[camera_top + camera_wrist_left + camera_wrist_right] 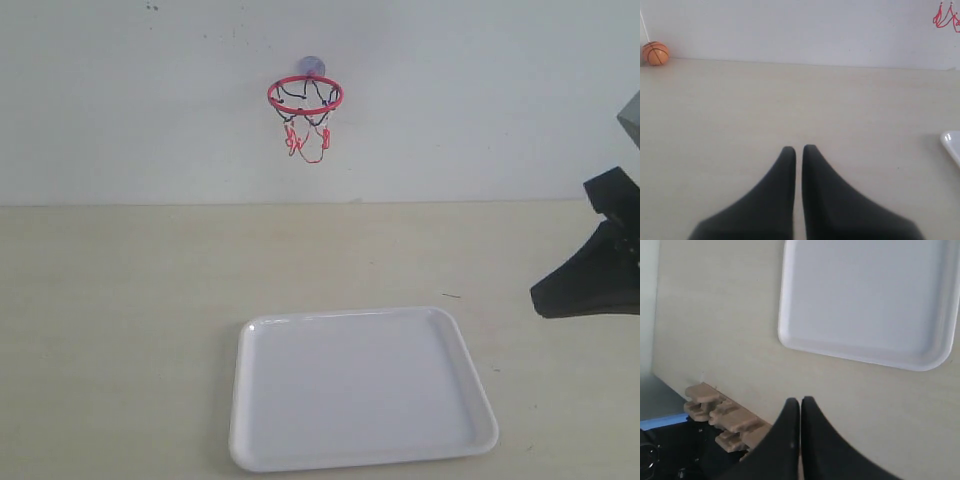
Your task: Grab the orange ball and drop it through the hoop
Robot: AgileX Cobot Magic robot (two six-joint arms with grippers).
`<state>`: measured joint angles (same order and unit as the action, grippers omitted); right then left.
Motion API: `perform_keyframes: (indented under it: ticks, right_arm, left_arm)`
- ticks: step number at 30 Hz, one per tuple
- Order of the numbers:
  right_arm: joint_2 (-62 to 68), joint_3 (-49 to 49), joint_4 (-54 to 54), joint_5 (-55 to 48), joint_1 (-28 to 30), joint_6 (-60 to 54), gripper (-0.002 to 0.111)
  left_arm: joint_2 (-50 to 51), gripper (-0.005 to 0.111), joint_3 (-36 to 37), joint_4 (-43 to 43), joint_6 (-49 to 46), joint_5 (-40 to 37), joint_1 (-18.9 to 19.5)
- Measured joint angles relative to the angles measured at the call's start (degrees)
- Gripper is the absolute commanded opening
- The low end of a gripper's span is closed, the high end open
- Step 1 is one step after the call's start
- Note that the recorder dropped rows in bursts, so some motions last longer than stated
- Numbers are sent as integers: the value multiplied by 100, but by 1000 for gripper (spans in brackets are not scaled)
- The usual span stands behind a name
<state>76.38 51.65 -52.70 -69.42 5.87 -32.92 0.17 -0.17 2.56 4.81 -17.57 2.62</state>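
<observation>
The orange ball [655, 53] rests on the table against the white wall, seen only in the left wrist view, far from my left gripper [799, 149], which is shut with nothing between its black fingers. The hoop [305, 97] hangs on the wall by its purplish suction cup, red ring level, net dangling; its red net ends [946, 17] show in the left wrist view. My right gripper [540, 298] sits at the right edge of the exterior view, shut and empty [800, 401]. The left gripper is out of the exterior view.
A white empty tray [480, 395] lies on the table below the hoop, also seen in the right wrist view as tray [790, 300] and as a corner [952, 145]. Tan clips [720, 417] line the table's edge near the right gripper.
</observation>
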Motion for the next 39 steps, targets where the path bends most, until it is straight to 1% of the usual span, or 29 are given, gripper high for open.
perform_keyframes:
  ticks: [2,3,5,8,13,17,20,23,28,31,36,39]
  right_arm:
    - [-179,0,0,318,0,-34,0]
    - [-308,-30,0,635,0,-63,0]
    - [-625,-147,-24,1405,-60,-99,0]
    - [-1175,-512,-59,2945,-355,-109,0]
    - [-2393,-1665,-85,5239,-1045,-109,0]
    - [-3930,-2730,-99,6312,-1206,-121,0]
    - [-5165,-3360,-108,6631,-1214,-121,0]
    - [-6179,-3795,-89,6723,-1214,-155,0]
    - [-7320,-4157,-89,6736,-1214,-155,0]
    - [-7586,-4192,-89,6736,-1214,-155,0]
    - [-7610,-4203,-89,6736,-1214,-235,0]
    - [-7610,-4203,152,6722,-1214,-260,0]
  left_arm:
    - [0,4,0,0,0,0,0]
    - [0,4,0,0,0,0,0]
    - [0,4,0,0,0,0,0]
    - [0,4,0,0,0,0,0]
    - [0,4,0,0,0,0,0]
    - [0,4,0,0,0,0,0]
    - [0,4,0,0,0,0,0]
    - [0,4,0,0,0,0,0]
    - [0,4,0,0,0,0,0]
    - [0,4,0,0,0,0,0]
    - [0,4,0,0,0,0,0]
    - [0,4,0,0,0,0,0]
